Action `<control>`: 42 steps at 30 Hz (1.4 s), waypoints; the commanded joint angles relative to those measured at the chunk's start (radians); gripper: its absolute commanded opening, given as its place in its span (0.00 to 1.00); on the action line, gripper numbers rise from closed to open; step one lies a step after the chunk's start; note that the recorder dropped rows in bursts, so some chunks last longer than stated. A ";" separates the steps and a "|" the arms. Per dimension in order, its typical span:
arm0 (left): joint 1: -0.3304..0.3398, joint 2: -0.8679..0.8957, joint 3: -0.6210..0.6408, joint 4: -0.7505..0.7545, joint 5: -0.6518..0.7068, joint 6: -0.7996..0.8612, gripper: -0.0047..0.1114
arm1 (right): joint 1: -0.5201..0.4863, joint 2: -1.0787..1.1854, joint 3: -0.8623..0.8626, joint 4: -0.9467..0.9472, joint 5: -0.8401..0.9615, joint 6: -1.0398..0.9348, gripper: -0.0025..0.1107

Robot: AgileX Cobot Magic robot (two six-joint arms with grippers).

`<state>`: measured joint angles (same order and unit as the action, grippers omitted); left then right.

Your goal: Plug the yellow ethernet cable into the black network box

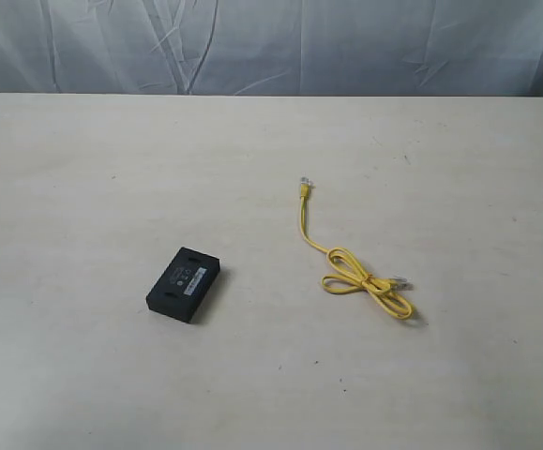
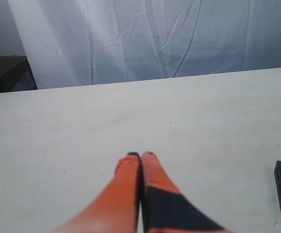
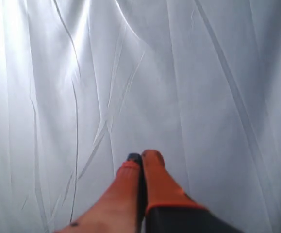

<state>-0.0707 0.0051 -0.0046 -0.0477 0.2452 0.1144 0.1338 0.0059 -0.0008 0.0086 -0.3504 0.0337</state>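
While left gripper (image 2: 140, 155), right gripper (image 3: 142, 156) jaws pressed together, empty: cable (image 1: 365, 283) seems light, floppy; pinch behind plug (image 1: 305, 187); box (image 1: 184, 282) may slide.

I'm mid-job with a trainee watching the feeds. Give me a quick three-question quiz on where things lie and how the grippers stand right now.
1. True or false: the yellow ethernet cable is already plugged into the black network box.
2. In the exterior view, the box lies: A) left of the cable, apart from it; B) right of the cable, touching it; C) on top of the cable's loops.
3. Fill in: the left gripper and the right gripper both have their fingers ____, with nothing between them.
Key: 1 false; 2 A; 3 shut.
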 commanded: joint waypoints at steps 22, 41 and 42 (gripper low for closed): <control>0.002 -0.005 0.005 0.005 -0.014 -0.002 0.04 | -0.003 0.964 -0.609 0.174 0.585 -0.058 0.01; 0.002 -0.005 0.005 0.005 -0.014 -0.002 0.04 | 0.254 1.926 -1.436 0.175 1.032 -0.060 0.01; 0.002 -0.005 0.005 0.005 -0.014 -0.002 0.04 | 0.270 1.976 -1.490 0.175 1.063 -0.058 0.01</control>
<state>-0.0707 0.0051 -0.0046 -0.0477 0.2452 0.1144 0.3574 1.8671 -1.3672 0.1993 0.6376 -0.0186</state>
